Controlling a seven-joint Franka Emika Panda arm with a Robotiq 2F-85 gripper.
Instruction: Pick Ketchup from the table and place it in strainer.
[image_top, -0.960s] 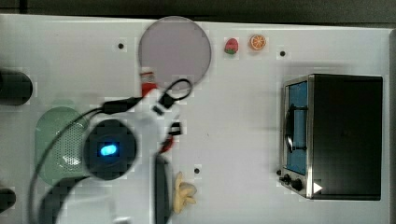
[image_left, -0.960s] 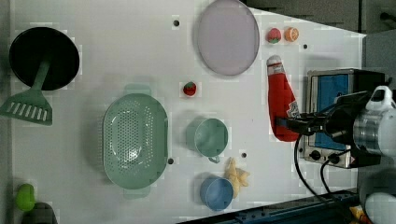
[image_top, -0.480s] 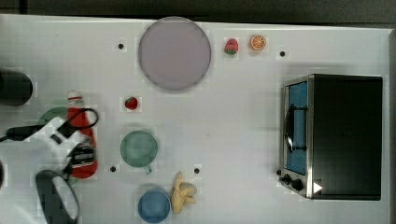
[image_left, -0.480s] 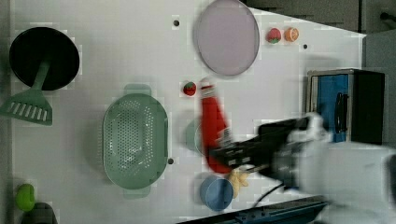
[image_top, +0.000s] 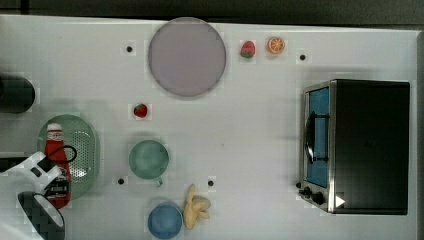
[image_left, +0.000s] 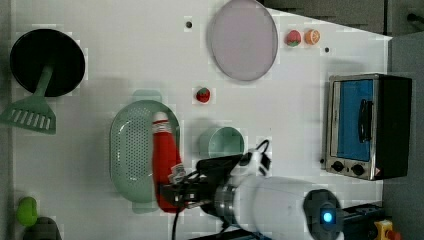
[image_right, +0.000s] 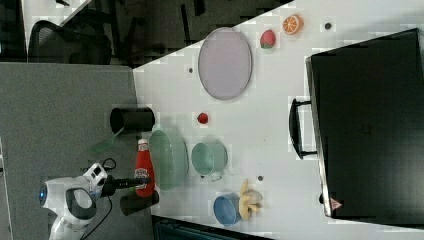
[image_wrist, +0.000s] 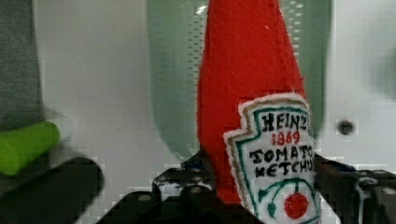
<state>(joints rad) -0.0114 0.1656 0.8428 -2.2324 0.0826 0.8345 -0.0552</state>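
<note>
Ketchup (image_top: 56, 160) is pinched at its base end by the gripper (image_top: 56, 187), fingers clamped on the lower body of the bottle near the label, so it's off the table and hanging over the strainer (image_top: 82, 150). Long axis runs along the length of the oval strainer, white cap pointing away from the gripper toward the strainer's far end, fat bottom end back at the fingers. In the left view the ketchup (image_left: 166, 160) lies over the strainer's (image_left: 131, 150) edge nearest the small green cup (image_left: 221, 142), cap reaching nearly the far end of the basket and the base sticking out past the rim where the gripper (image_left: 175, 192) has it. Right view shows the ketchup (image_right: 144, 167) just beside the strainer (image_right: 167, 157), held up well above rim height by the gripper (image_right: 134, 185), cap toward the black cup (image_right: 131, 120). Wrist view is nice and close: the ketchup (image_wrist: 252, 93) with its Heinz tomato ketchup label, tapering away from the camera, perforated strainer (image_wrist: 175, 70) wall right behind it. Other stuff relative to the strainer: a little strawberry (image_top: 140, 110) sits near it on the grey plate's (image_top: 186, 56) side, the blue bowl (image_top: 164, 221) and banana (image_top: 195, 210) are past the green cup (image_top: 148, 159), and the toaster oven (image_top: 357, 145) is well apart across the table (image_top: 250, 130).
</note>
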